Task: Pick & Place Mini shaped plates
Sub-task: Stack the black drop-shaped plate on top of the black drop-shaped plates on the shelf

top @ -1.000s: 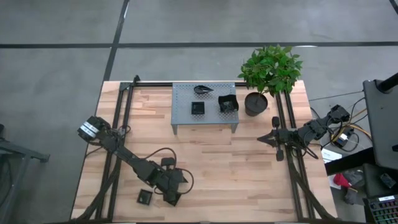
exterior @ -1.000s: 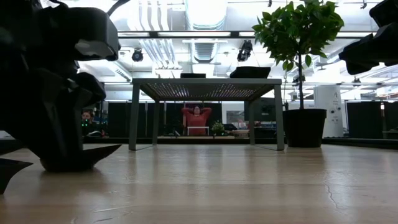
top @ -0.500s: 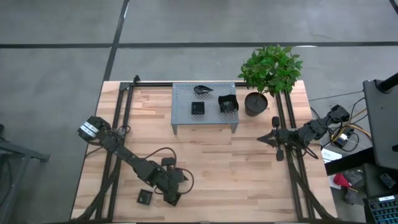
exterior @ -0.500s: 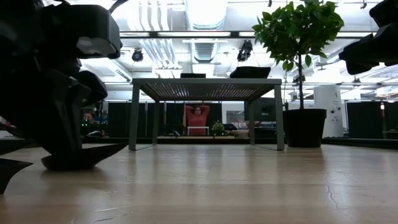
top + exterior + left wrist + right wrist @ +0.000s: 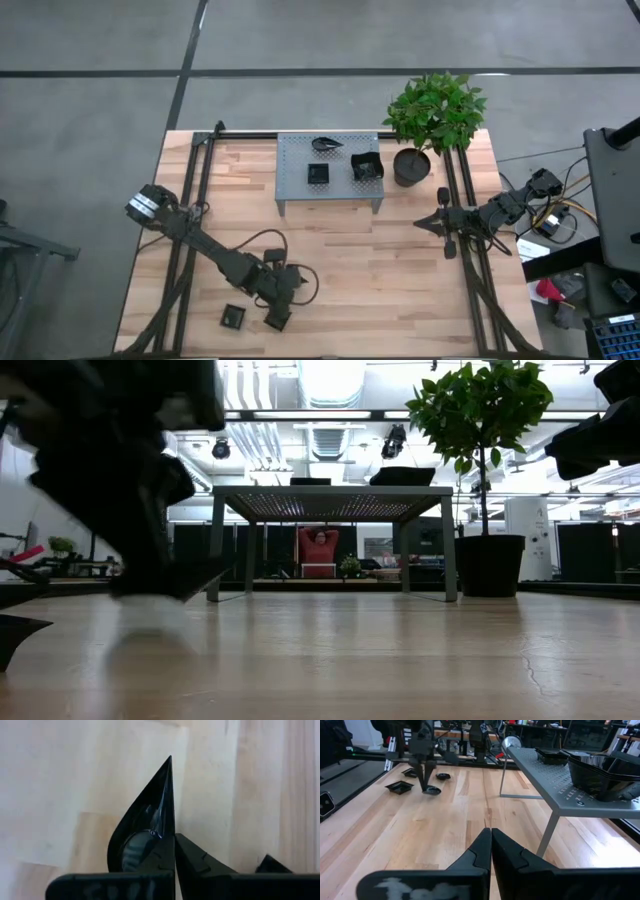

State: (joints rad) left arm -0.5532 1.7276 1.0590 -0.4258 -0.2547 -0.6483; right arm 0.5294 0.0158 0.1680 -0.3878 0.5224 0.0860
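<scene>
One teardrop-shaped mini plate (image 5: 145, 827) is now pinched by its edge in the left gripper (image 5: 283, 283), whose jaws were spread a second ago; the arm is raising it just clear of the wooden table (image 5: 350, 270) near the front edge. Right gripper (image 5: 441, 223) is waiting at the right side, jaws clenched on nothing.

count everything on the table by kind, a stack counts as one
plates on the stand: 3, one a stack
plates lying on the table: 3
plate in the left gripper: 1
stand: 1
potted plant: 1
total: 9
</scene>
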